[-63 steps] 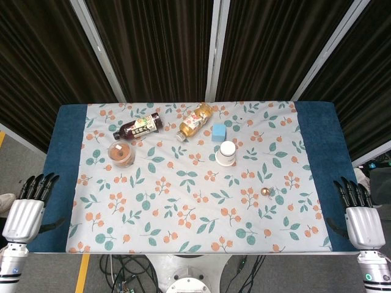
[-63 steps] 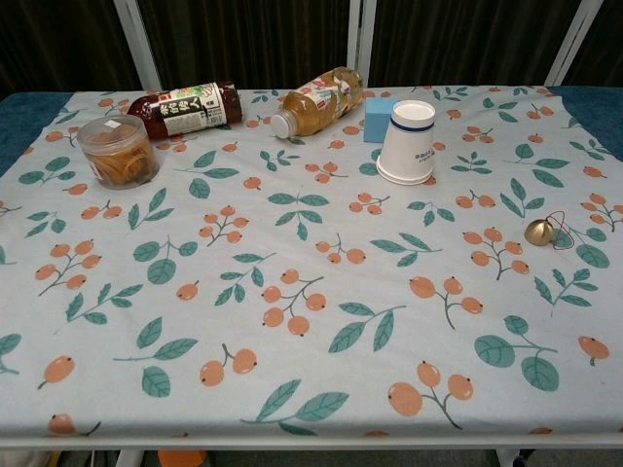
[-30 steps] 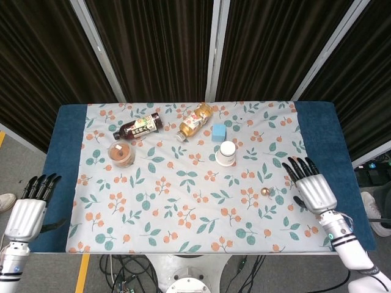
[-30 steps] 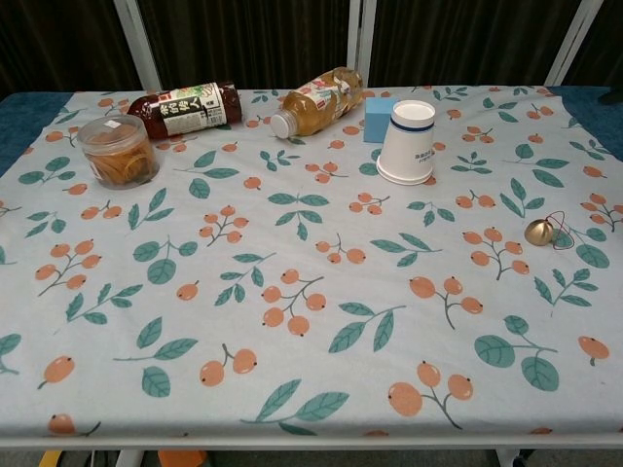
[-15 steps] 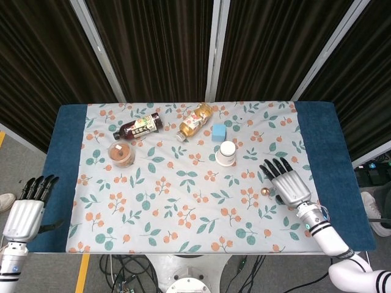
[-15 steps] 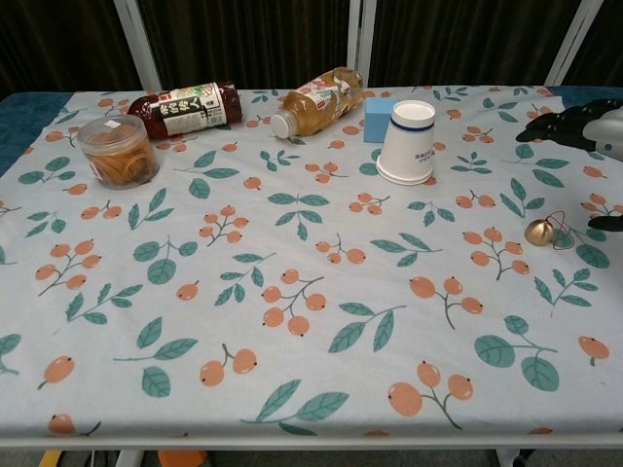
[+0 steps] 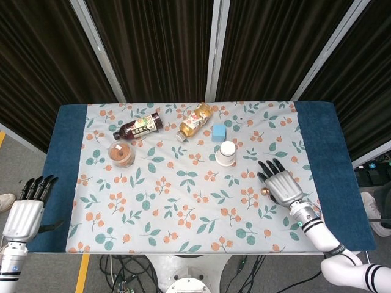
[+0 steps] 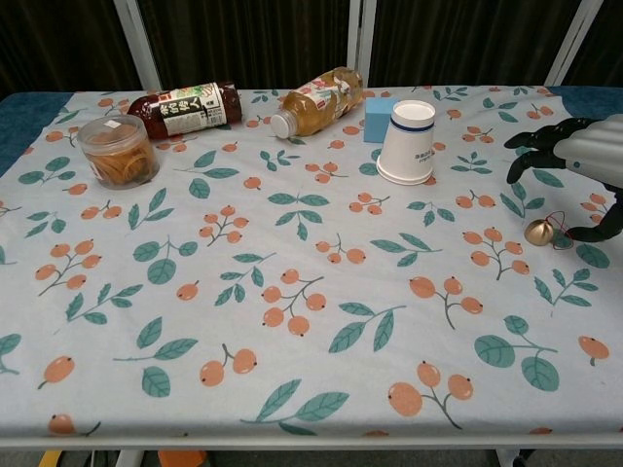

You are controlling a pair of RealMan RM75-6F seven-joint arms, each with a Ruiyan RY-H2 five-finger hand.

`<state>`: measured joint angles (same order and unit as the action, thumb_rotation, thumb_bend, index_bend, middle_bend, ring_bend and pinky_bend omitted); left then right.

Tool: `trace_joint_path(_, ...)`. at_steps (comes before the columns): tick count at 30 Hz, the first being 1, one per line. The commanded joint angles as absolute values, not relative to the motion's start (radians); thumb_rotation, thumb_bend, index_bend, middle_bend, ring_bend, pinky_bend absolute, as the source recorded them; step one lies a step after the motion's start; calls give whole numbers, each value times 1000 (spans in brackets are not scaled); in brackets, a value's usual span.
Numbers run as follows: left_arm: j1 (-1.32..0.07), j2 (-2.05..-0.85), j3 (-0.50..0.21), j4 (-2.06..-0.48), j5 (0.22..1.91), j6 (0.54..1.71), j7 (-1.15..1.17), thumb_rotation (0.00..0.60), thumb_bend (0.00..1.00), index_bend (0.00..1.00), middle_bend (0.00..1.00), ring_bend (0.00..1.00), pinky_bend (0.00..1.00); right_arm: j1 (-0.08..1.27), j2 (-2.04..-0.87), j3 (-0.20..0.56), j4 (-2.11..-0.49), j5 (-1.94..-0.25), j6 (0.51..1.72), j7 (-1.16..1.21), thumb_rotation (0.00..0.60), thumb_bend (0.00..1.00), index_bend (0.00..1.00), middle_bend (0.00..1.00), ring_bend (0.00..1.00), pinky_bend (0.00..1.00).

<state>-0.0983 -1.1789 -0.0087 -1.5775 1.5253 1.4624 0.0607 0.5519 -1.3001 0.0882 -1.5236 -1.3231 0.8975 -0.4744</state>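
Observation:
My right hand (image 7: 280, 184) (image 8: 574, 158) hovers open over the right part of the table, fingers spread, just above and beside a small golden bell (image 7: 265, 191) (image 8: 538, 232). It holds nothing. An upturned white paper cup (image 7: 226, 152) (image 8: 406, 141) stands a little beyond the hand, with a light blue block (image 7: 218, 132) (image 8: 379, 119) behind it. My left hand (image 7: 25, 210) hangs open off the table's left front corner, far from everything; only the head view shows it.
A dark bottle (image 7: 140, 127) (image 8: 183, 108) and an amber bottle (image 7: 195, 120) (image 8: 316, 100) lie on their sides at the back. A clear round jar of snacks (image 7: 121, 154) (image 8: 118, 151) stands at the left. The floral cloth (image 7: 183, 201) covers a blue table (image 7: 324, 146).
My right hand has come in from the table's right front corner, moving left and forward over the cloth until it is above the bell. The left hand has barely moved.

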Motion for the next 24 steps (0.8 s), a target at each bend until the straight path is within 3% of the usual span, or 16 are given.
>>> trace_joint_path(1,-99,-1180,-8,-1576,1524,1460,59,600,0,36,49,0,49,556,-1304,84,-1520,-1320,898,-474,600,175,273,0,0,0)
trace_joint_path(24,-103,-1177,-7,-1582,1522,1450,60,600,0,36,49,0,48,579,-1329,62,-1487,-1320,921,-451,600,220,461,0,0,0)
